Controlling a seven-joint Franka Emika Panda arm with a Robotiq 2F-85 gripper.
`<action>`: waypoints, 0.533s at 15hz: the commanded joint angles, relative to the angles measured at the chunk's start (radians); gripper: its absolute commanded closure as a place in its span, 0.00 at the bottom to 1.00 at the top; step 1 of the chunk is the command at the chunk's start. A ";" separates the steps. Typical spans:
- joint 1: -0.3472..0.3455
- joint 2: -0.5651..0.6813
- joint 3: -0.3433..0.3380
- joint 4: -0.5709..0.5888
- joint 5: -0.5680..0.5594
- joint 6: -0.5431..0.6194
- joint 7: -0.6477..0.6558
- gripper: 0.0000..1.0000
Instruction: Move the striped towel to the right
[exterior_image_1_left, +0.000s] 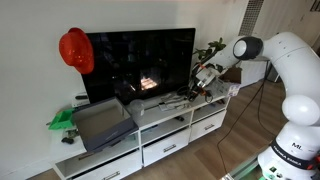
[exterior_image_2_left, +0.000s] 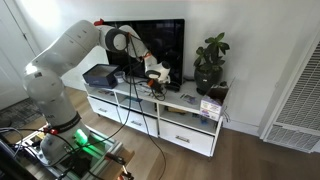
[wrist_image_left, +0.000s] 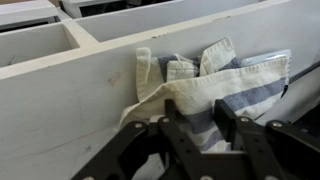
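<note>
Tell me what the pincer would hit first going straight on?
The striped towel, bunched on the white cabinet top, lies right ahead of the pincer; probably touching it, though depth is unclear.

Both exterior views face the television (exterior_image_1_left: 140, 60) and white cabinet (exterior_image_1_left: 165, 150), an exterior view near and low with the arm (exterior_image_1_left: 285, 70) at right, an exterior view farther and higher with the plant (exterior_image_2_left: 210, 62) at right, while the wrist view looks closely at the striped towel (wrist_image_left: 215, 90) on the cabinet.

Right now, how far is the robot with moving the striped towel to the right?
Done: the end effector is at the striped towel on the white stand. In hand: the grasp; its fingers are closing on a bunched fold, while the towel lies on the stand top. Left: the whole move to the right, then the release.
</note>
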 joint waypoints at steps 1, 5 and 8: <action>-0.012 0.012 0.017 0.030 -0.039 -0.027 0.030 0.68; -0.012 -0.023 0.019 0.003 -0.049 -0.024 0.050 0.80; -0.009 -0.045 0.015 -0.013 -0.057 -0.028 0.079 0.67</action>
